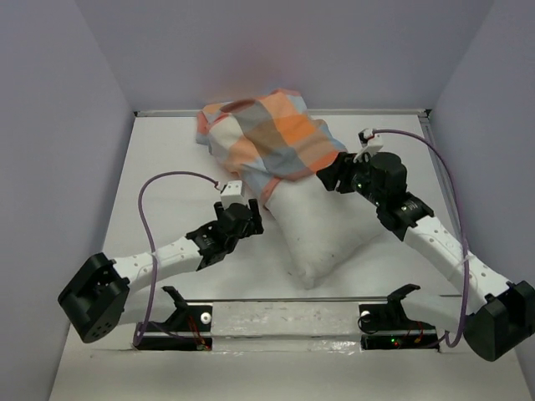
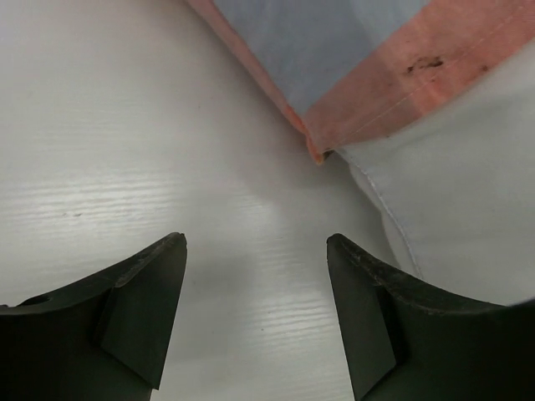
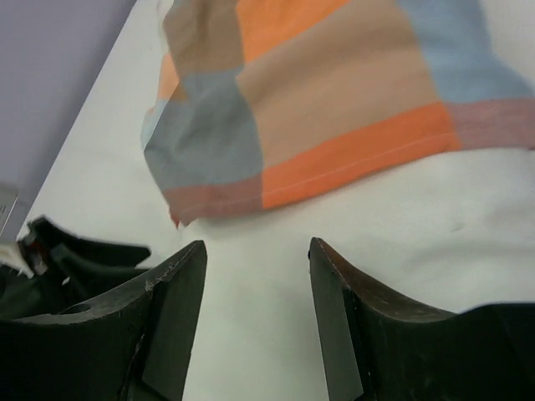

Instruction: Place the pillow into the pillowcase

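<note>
white bench [image 1: 167, 167], lilac walls [image 1: 67, 92] round it. pillow [image 1: 322, 234] lies mid-bench, long axis diagonal from far-left to near-right. its far half sits inside the pillowcase [image 1: 267, 134]. the near half is bare, with one corner pointing at the near edge. task looks roughly half done. hem [image 3: 351, 163] crosses the pillow about midway.

left gripper [image 1: 253, 215]: open, empty, low over the bench just beside the pillow's left side, level with the hem. left wrist view shows bare bench between its fingers. the hem corner is just ahead and to the right, not touching.

right gripper [image 1: 328, 177]: open, empty, at the pillow's right side near the hem. right wrist view shows white pillow under the gap and the hem just ahead of the fingertips. cannot tell if it touches the pillow.

key relation: the case mouth faces the arms along the pillow's long axis, and one gripper flanks each end of the hem. both are about equally near. the right one is over the pillow, the left one is off it over the bench.

likely next: each gripper pinches its side of the hem and draws the case toward the near corner. the left needs to shift right to reach fabric. risk: pinching pillow along with case, or dragging the whole pillow instead of sliding the case.
</note>
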Robot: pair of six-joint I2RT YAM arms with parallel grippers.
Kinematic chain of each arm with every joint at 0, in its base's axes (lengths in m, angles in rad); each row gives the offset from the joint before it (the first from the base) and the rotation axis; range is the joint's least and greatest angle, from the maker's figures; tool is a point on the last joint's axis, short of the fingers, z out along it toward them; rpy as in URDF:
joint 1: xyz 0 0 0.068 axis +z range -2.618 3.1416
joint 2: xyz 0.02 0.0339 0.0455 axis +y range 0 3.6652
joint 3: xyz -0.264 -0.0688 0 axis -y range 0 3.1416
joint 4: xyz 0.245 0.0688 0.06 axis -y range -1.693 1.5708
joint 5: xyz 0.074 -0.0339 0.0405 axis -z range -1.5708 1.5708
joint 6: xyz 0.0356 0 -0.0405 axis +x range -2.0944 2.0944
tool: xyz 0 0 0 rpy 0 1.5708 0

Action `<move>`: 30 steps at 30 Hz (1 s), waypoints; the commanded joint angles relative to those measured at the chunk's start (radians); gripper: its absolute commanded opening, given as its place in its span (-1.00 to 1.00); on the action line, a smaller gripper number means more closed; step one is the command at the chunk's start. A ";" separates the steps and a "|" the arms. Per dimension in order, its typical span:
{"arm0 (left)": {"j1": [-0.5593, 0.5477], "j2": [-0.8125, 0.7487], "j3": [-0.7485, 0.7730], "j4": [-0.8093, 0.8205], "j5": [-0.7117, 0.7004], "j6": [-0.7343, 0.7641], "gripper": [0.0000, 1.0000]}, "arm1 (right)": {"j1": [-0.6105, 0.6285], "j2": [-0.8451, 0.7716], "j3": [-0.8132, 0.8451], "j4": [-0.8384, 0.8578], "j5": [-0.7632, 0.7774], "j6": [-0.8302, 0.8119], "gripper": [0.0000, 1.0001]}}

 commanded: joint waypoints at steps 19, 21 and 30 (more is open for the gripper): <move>0.066 0.284 0.224 0.348 -0.134 0.315 -0.17 | 0.455 0.171 0.104 -0.234 0.337 -0.165 0.59; 0.064 0.256 0.207 0.355 -0.151 0.324 -0.14 | 0.469 0.202 0.136 -0.243 0.404 -0.170 0.61; 0.093 0.319 0.245 0.397 -0.043 0.368 0.40 | 0.489 0.416 0.267 -0.250 0.625 -0.159 0.48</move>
